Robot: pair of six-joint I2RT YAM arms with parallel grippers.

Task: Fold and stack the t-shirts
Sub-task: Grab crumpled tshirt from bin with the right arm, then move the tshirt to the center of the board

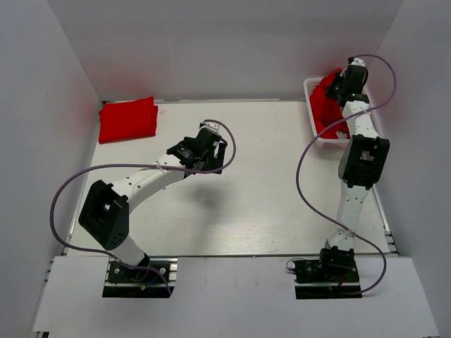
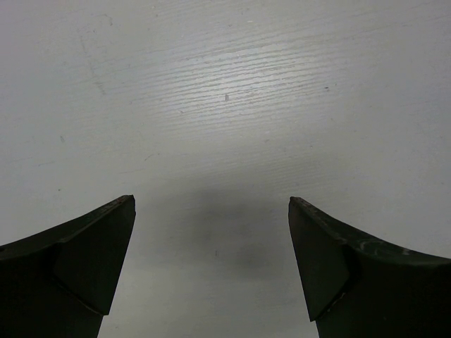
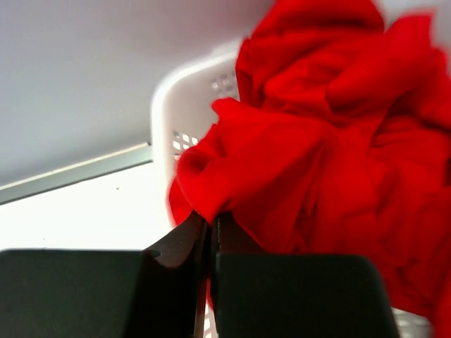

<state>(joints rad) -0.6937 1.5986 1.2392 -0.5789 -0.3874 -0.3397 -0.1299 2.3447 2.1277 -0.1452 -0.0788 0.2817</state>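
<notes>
A folded red t-shirt [image 1: 128, 118] lies at the table's far left corner. Crumpled red t-shirts [image 1: 325, 105] fill the white lattice basket [image 1: 315, 125] at the far right. My right gripper [image 1: 337, 83] reaches into the basket and is shut on a fold of a red t-shirt [image 3: 282, 169], pinched between the fingertips [image 3: 209, 224]. My left gripper [image 1: 211, 144] hovers over the bare middle of the table, jaws wide open and empty; in the left wrist view its fingers [image 2: 91, 253] frame only white tabletop.
The white basket's rim [image 3: 169, 105] stands against the back wall. Grey walls close in the table on the left, back and right. A purple cable loops from each arm.
</notes>
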